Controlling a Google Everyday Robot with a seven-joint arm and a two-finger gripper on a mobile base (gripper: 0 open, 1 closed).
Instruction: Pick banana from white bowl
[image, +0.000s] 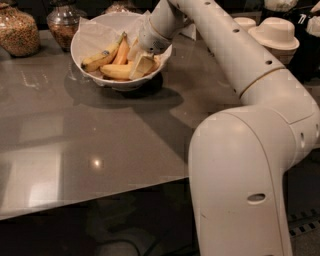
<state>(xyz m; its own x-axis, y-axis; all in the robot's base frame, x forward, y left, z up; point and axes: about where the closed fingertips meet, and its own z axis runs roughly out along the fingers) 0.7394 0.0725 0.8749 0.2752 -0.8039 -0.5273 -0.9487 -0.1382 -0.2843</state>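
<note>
The white bowl (85, 35), lined with crumpled white paper, stands at the back of the grey table (100, 135). The plain bright-yellow banana (116, 72) lies at the front of the bowl. Behind it are a spotted yellow banana with a blue sticker (100, 57) and an orange-toned banana (121, 52). My gripper (141, 65) reaches down into the bowl's right side and sits at the right end of the plain banana, hiding that end.
Two glass jars of dry food (17, 32) (62, 25) stand left of the bowl. Stacks of small beige paper bowls (275, 32) stand at the back right. My arm (240, 65) crosses above the table's right side. The table's front edge (90, 202) runs below.
</note>
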